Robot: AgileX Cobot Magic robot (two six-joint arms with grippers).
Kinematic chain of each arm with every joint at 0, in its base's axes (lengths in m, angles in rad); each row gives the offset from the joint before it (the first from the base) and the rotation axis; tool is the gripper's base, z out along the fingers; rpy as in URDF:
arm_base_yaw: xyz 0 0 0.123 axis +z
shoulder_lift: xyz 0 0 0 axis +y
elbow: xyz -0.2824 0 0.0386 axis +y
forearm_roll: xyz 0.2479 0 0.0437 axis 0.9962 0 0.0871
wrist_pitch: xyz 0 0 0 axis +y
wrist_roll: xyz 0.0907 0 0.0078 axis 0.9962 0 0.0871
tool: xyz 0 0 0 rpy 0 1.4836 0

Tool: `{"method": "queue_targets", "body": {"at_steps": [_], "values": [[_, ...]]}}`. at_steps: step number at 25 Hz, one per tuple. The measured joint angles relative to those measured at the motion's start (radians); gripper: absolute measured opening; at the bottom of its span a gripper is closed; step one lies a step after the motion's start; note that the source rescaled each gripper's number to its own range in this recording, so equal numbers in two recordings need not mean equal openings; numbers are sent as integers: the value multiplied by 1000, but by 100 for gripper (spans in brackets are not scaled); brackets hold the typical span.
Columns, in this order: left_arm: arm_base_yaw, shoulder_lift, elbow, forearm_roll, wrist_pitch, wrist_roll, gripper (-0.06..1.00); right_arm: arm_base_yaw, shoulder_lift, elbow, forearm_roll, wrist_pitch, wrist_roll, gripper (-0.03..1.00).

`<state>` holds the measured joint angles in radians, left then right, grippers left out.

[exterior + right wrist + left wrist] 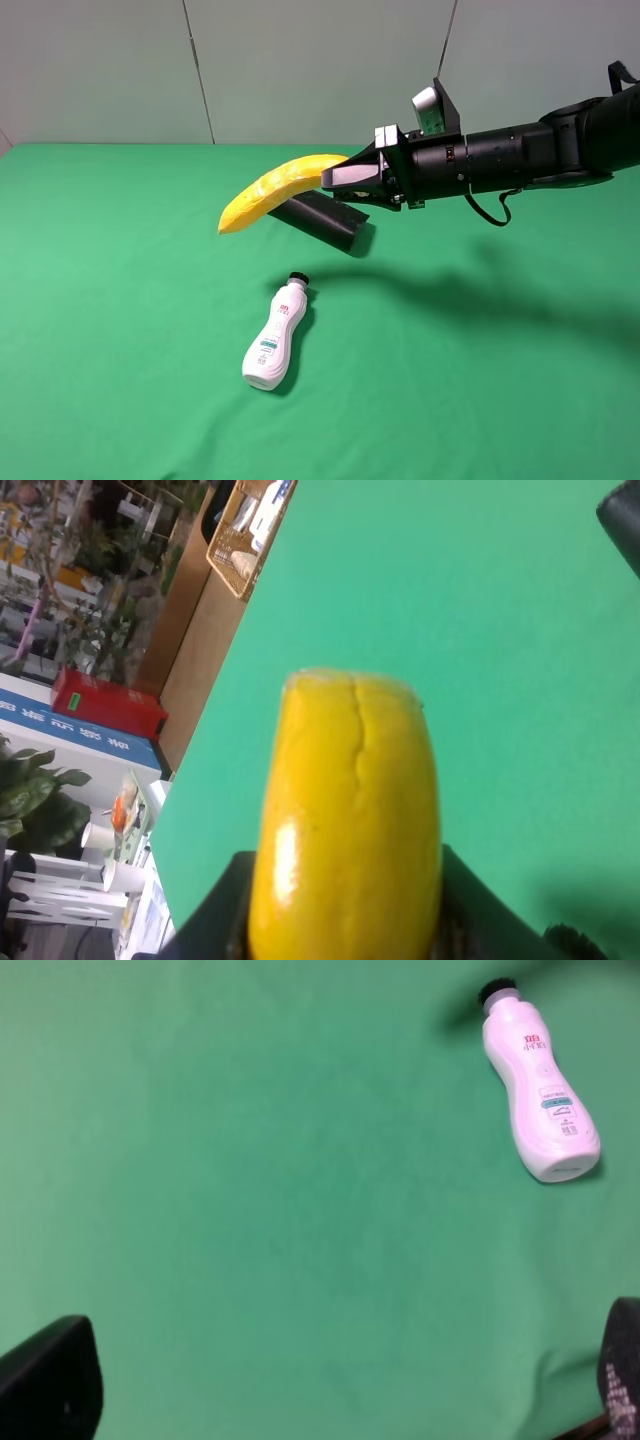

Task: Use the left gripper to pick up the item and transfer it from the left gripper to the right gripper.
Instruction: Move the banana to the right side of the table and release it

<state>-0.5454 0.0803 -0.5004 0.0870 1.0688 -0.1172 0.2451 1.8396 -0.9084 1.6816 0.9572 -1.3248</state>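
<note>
The right arm (520,152) reaches in over the right edge of the bench (100,300), stretched nearly level and well above it, its wrist near the far middle; the right gripper (348,178) points toward the bench's left edge, its fingers (205,925) clamped on one end of the banana (270,190); the left gripper (335,1390) shows only in its own wrist view, fingers (45,1380) spread wide, facing down at the bench.
</note>
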Motion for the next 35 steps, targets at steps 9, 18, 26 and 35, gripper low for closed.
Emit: {"method": "queue_targets", "body": {"at_steps": [9, 18, 26, 35], "values": [[135, 0, 0, 6, 0, 0, 100, 0, 0, 0, -1, -12, 12, 1], [480, 0, 0, 9, -1, 0, 99, 0, 0, 0, -8, -69, 46, 1], [632, 0, 0, 9, -1, 0, 99, -2, 0, 0, -8, -80, 88, 1], [699, -81, 0, 10, -7, 0, 99, -78, -46, 0, -46, -90, 110, 1]]}}
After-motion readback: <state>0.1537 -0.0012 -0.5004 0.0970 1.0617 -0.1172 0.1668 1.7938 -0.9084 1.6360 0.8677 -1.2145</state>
